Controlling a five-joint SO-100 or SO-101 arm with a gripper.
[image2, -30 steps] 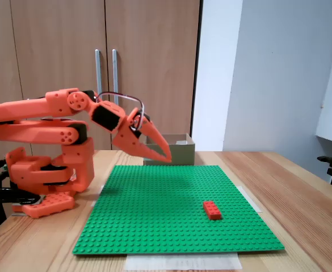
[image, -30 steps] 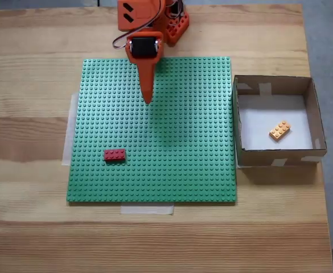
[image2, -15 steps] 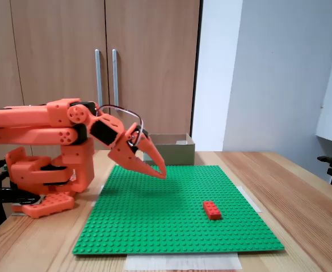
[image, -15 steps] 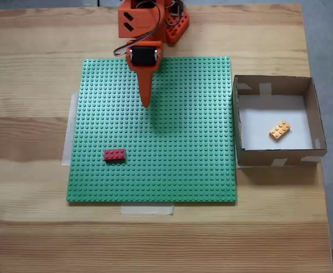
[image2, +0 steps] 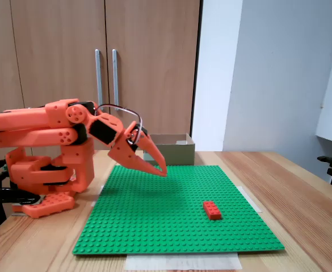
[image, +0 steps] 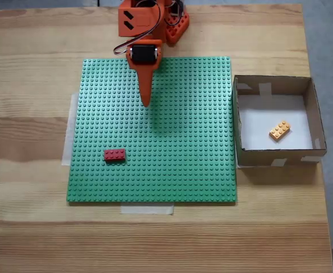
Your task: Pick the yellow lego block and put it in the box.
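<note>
Overhead-style fixed view first: the yellow brick (image: 279,130) lies inside the box (image: 273,157), on its white floor, a little right of centre and turned at a slant, clear of all four walls. That box sits on the wooden table (image: 29,68) just off the right edge of the green baseplate (image: 183,148), its left wall about touching the plate's edge. Pale tape patches show on the far wall and along the near wall.

Over on the plate, the red brick (image: 115,154) sits alone toward the near left part, lying lengthwise left to right, well apart from everything else. Strips of tape peek out from under the plate at its left and near edges.

The orange arm (image: 144,23) reaches in from the far edge of the table, and the claw (image: 146,102) points down over the far part of the plate, well away from both bricks.

Switching to the side-on fixed view, the arm (image2: 41,127) is folded low over its base at the left, and the claw (image2: 161,170) slants down toward the plate (image2: 171,226) with its tips hanging just above the studs. Its two fingers lie close together with nothing between them: clenched and empty. The red brick (image2: 212,209) sits nearer the camera, to the right, and the box (image2: 171,148) stands behind the plate, in front of wooden cupboard doors (image2: 97,56).
</note>
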